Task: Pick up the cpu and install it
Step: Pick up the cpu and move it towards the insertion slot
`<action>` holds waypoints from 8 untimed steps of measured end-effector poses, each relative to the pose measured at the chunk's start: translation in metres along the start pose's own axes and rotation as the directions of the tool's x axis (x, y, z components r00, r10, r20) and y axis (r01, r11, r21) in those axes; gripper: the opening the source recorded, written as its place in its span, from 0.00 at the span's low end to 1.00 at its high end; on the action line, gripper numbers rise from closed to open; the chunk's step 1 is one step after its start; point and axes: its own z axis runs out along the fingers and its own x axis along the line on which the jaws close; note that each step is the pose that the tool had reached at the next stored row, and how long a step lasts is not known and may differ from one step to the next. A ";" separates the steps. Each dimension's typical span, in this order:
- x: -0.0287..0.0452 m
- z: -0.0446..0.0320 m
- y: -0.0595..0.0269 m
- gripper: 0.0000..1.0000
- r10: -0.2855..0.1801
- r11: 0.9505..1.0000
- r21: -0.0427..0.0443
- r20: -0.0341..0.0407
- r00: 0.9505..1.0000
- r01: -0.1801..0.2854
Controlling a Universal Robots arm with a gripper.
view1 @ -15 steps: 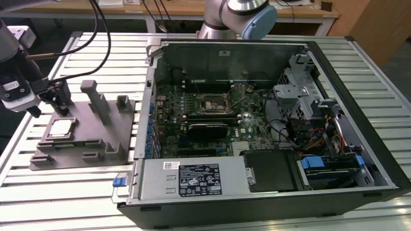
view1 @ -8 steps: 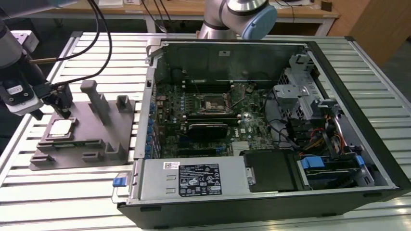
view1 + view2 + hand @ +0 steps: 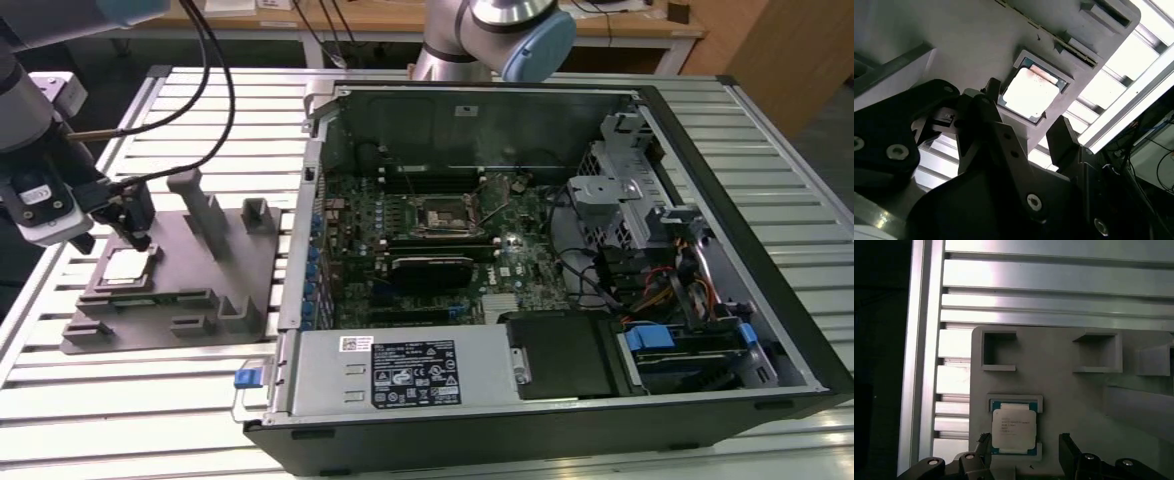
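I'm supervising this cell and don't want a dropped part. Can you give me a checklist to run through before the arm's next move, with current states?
1. The cpu lies flat in its pocket of the grey fixture: ok.
2. The gripper is open and over the cpu: ok.
3. The fingers stand one on each side of the cpu in the first wrist view: ok.
4. The cpu is gripped: not ok, nothing is closed on it.
5. The socket in the computer case is open to receive it: cannot tell.
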 end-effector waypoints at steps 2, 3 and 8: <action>0.0001 0.0024 -0.0001 0.64 0.005 1.000 0.000 0.000 1.000 -0.005; 0.0001 0.0038 -0.0001 0.64 0.005 1.000 0.000 0.000 1.000 -0.005; 0.0007 0.0079 -0.0003 0.64 0.003 1.000 0.000 0.000 1.000 -0.003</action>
